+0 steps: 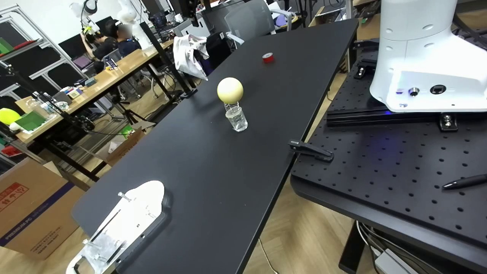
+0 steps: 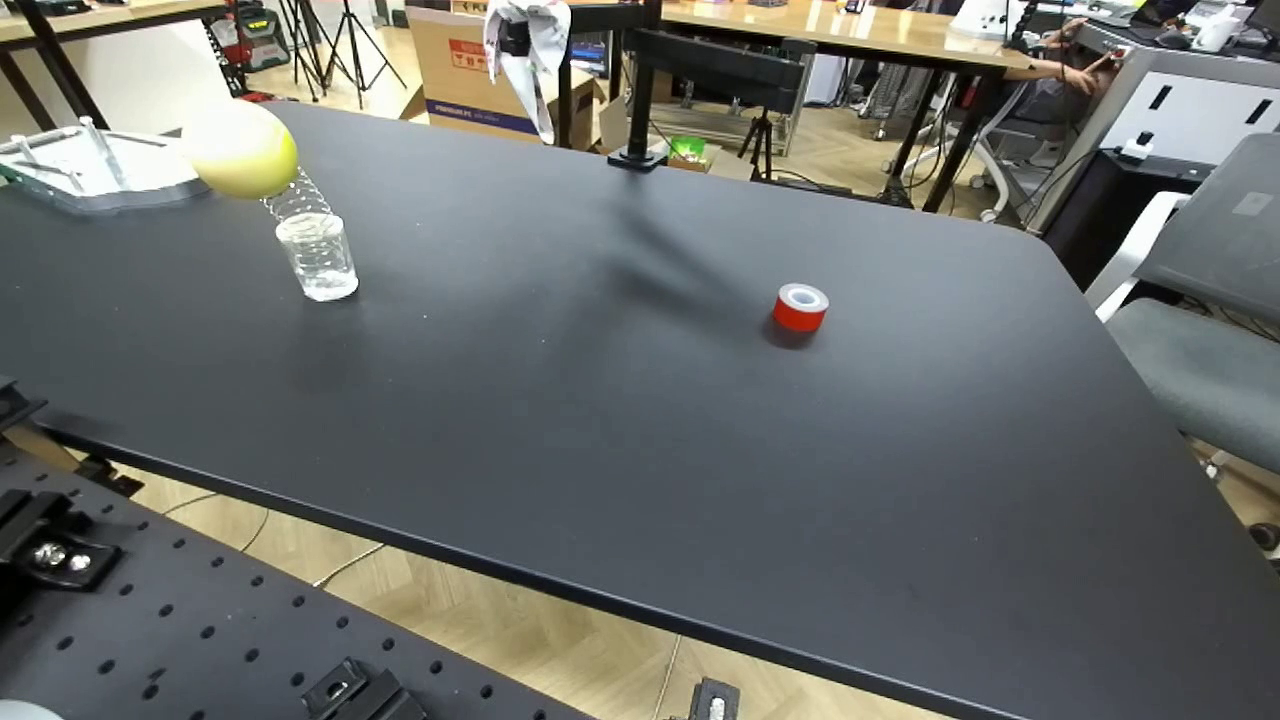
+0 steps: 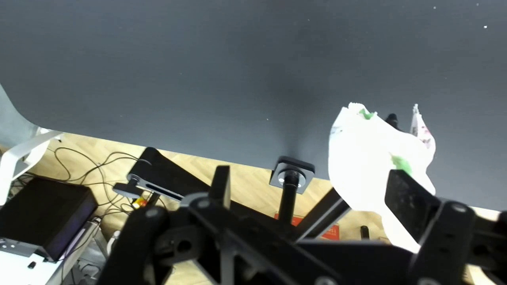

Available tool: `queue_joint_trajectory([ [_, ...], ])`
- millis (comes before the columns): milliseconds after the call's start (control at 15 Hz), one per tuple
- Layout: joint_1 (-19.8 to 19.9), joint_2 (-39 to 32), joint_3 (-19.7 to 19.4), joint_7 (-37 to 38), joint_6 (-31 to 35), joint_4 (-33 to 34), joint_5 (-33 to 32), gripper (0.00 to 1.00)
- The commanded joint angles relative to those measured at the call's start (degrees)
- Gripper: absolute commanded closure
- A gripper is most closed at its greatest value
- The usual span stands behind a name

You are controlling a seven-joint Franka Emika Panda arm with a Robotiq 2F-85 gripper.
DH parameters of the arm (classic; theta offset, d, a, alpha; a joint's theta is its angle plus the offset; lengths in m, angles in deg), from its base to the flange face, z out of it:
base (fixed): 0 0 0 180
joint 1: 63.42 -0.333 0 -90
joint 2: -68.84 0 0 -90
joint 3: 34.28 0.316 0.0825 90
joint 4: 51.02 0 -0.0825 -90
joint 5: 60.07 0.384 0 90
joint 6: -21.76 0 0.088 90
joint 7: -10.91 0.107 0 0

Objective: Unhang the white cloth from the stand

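Observation:
The white cloth [image 1: 189,55] hangs from a side arm of the black stand [image 1: 164,57] at the table's far edge. In an exterior view the cloth [image 2: 540,60] drapes over a bar left of the post [image 2: 643,105]. In the wrist view the cloth [image 3: 360,158] shows bright, with green patches, right of the stand's post [image 3: 289,202]. My gripper [image 3: 311,178] is open and empty, its fingers wide apart. The right finger overlaps the cloth in the picture; I cannot tell whether they touch. The left finger is left of the post.
The stand has a second black arm [image 3: 166,174] on the left. On the black table [image 2: 600,420] are a red tape roll [image 2: 799,312], a yellow ball [image 1: 230,90] on a clear cup [image 1: 237,120], and a white device [image 1: 133,217]. A grey chair [image 2: 1215,250] stands at one end.

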Motion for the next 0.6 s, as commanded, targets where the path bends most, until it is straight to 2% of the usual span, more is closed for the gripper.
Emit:
queue_joint_trajectory([
  [0,-3.6,-3.1,-0.1,-2.3,-1.9,4.8,4.5,0.00],
  [200,-5.7,-3.8,0.1,-4.4,-2.4,6.1,8.1,0.00],
  [533,-6.2,-6.3,-0.4,-6.2,-2.5,7.8,9.3,0.00],
])
